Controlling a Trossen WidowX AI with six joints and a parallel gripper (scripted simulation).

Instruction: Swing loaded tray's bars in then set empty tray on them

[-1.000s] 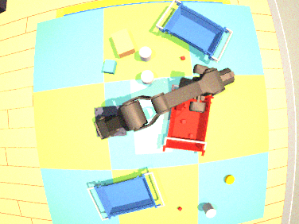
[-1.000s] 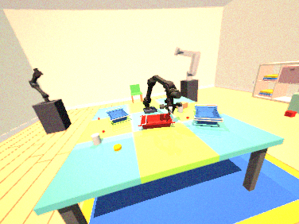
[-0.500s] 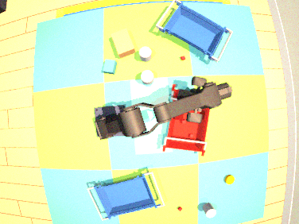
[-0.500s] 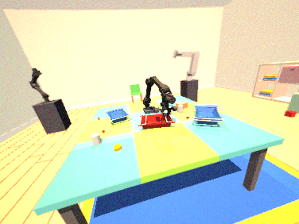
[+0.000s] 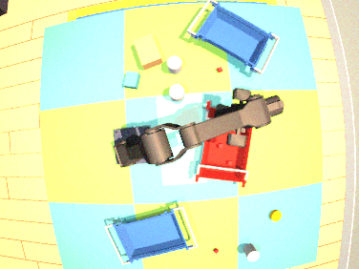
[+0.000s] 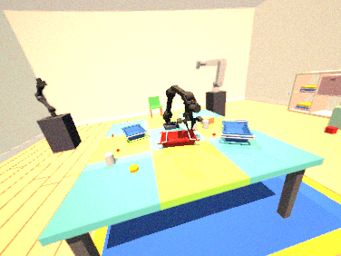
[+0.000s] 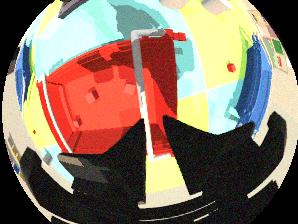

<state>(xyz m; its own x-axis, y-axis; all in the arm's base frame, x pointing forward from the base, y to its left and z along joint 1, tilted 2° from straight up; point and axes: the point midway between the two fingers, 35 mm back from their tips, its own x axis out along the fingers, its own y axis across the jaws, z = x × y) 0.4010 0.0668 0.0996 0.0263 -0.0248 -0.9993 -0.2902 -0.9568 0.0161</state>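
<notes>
The loaded red tray (image 5: 212, 159) (image 6: 179, 138) (image 7: 107, 115) stands mid-table with small red blocks inside. One wire bar (image 5: 221, 168) lies inward across its top near one end. The other bar (image 7: 138, 60) shows in the wrist view, over the tray's opposite end and passing between the fingers. My gripper (image 7: 153, 120) (image 6: 192, 129) is slightly open and points down around this bar. A gap shows on one side, so the bar is not clamped. The arm hides that end in the top view. Two empty blue trays (image 5: 234, 38) (image 5: 154, 235) lie on the table with their bars out.
A tan block (image 5: 147, 50), a teal block (image 5: 131, 80) and two white cylinders (image 5: 174, 64) (image 5: 177, 93) stand toward the back. A yellow disc (image 5: 276, 216), a dark can with a white end (image 5: 251, 252) and two tiny red cubes (image 5: 220, 70) (image 5: 216, 250) also lie around.
</notes>
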